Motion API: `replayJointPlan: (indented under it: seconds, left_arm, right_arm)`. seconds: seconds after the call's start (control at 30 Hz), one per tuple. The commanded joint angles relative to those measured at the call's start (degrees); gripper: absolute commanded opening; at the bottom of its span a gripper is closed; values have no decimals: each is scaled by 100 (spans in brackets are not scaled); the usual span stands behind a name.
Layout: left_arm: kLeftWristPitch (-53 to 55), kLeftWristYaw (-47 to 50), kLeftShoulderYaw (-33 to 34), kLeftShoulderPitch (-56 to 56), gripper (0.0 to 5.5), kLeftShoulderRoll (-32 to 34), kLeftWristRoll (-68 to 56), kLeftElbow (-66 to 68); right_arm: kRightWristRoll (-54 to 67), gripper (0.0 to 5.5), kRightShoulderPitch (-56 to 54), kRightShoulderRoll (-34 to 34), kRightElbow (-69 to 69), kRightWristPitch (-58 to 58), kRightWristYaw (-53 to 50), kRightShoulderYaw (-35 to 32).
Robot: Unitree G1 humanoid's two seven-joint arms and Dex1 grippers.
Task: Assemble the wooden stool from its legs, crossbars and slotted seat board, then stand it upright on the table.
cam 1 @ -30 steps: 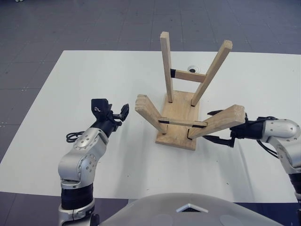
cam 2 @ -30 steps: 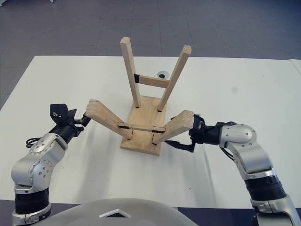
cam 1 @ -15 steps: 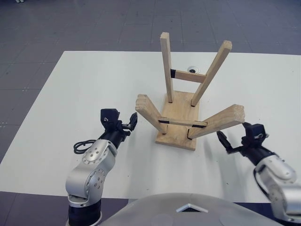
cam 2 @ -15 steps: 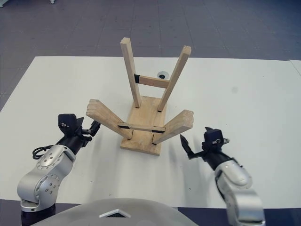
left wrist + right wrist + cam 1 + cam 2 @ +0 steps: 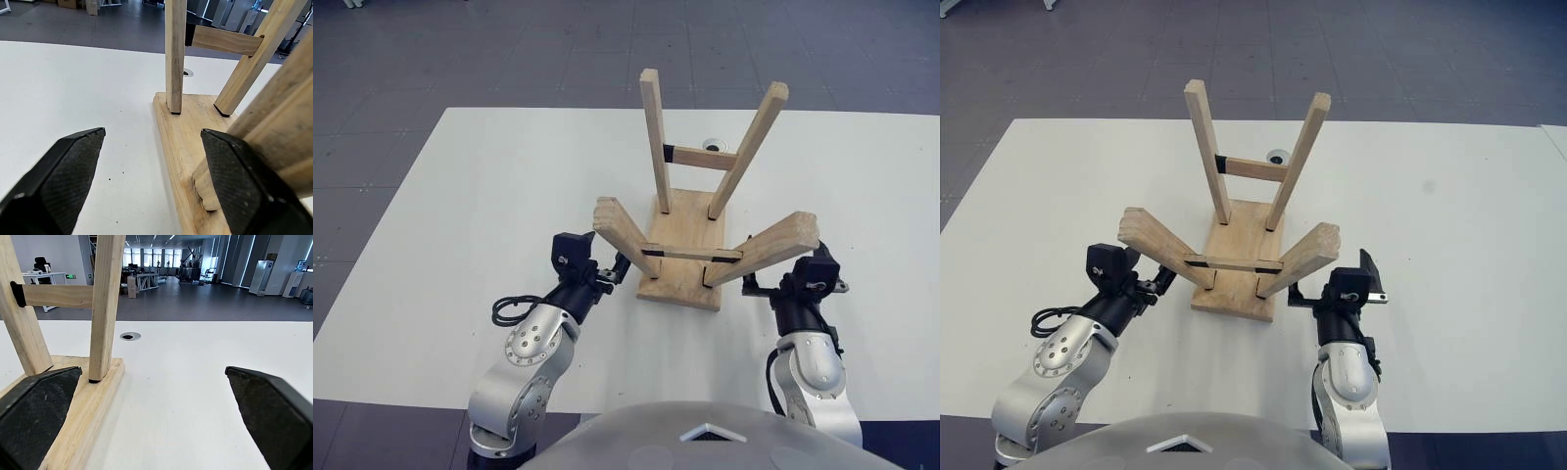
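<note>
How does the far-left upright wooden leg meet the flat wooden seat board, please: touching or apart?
Touching: in the left wrist view the leg stands with its end set in the seat board, no gap.

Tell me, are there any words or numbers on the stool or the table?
Wooden stool: no writing on it.
White table: no writing on it.
Green sign in the room far behind: too small to read.
</note>
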Motion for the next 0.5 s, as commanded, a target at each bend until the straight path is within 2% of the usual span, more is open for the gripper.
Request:
replayJointPlan:
  seconds: [0.03,0.2,0.43,0.5]
  left_arm:
    - [80,-72,-112,-3,367,-117,-135,-154]
    - [89,-68,-164,-13,367,-232,-139,-109]
    - [88,-32,-59,-1,367,-306,-151,-124]
    - [24,13,81,-25,367,-297,-103,-106]
  right_arm:
    - [108,548,-780,61,78,230,156,-55]
    - [254,548,-1552,-130,808,521,440,-300]
    - [364,548,-1628,-488,1370,468,676,-952]
    - [473,548,-1631,-583,1368,451,656,-1339]
